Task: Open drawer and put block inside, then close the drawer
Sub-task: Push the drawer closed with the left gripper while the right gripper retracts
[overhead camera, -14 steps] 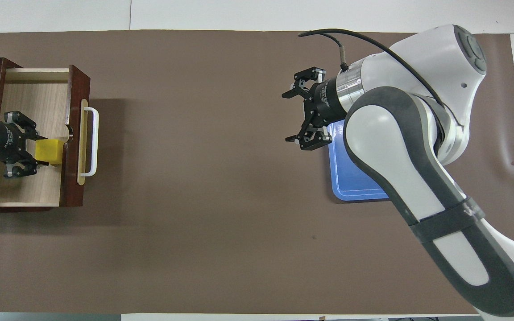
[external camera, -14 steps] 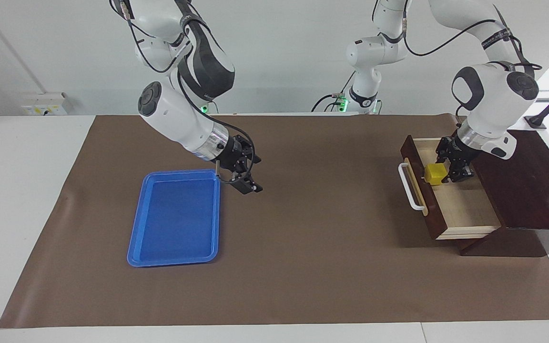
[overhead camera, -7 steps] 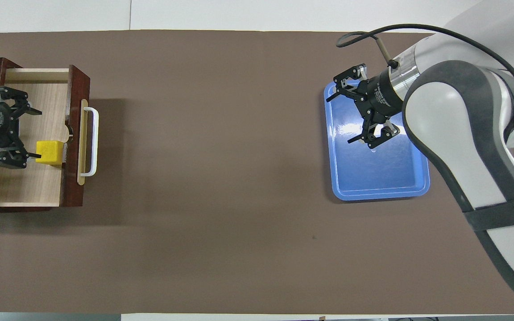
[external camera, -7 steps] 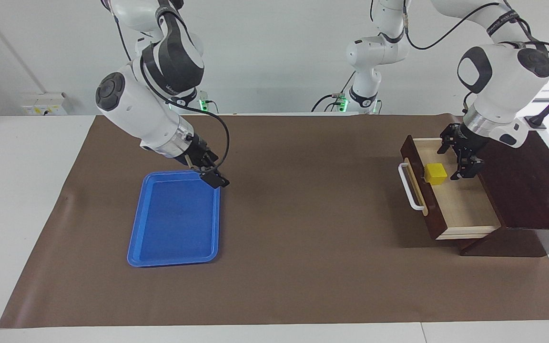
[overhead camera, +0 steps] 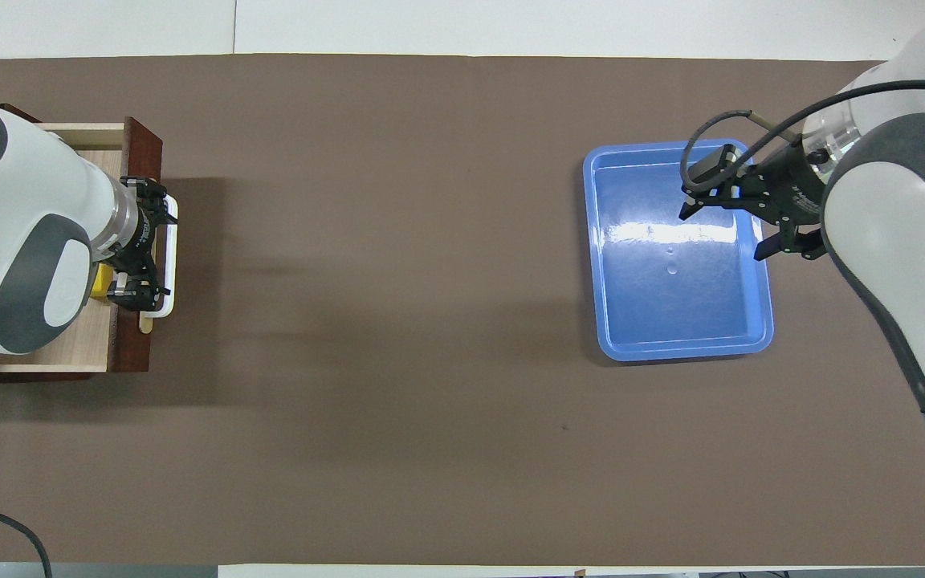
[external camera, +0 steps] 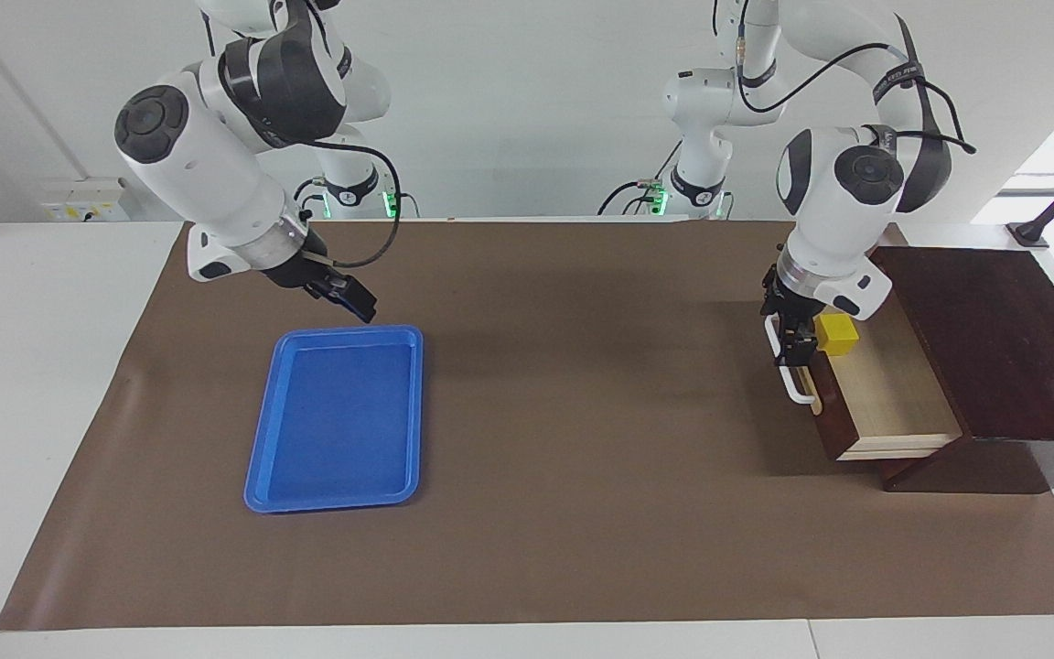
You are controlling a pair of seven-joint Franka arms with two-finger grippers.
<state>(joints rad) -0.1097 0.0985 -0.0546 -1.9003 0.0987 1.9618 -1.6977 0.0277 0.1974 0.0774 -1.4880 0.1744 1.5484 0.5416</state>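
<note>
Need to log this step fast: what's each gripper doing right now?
Left gripper: open, empty, at the drawer handle.
Right gripper: open, empty, over the blue tray.

— Where is the left gripper (external camera: 792,340)?
— Low at its own end of the table, wrist bent straight down, fingers spread.
— And the right gripper (external camera: 347,297)?
— Raised, its wrist angled downward and fingers spread, the arm folded back toward its base.

The drawer (external camera: 884,394) stands pulled out at the left arm's end of the table, the block (external camera: 836,335) inside it. The tray (external camera: 337,418) lies toward the right arm's end.
</note>
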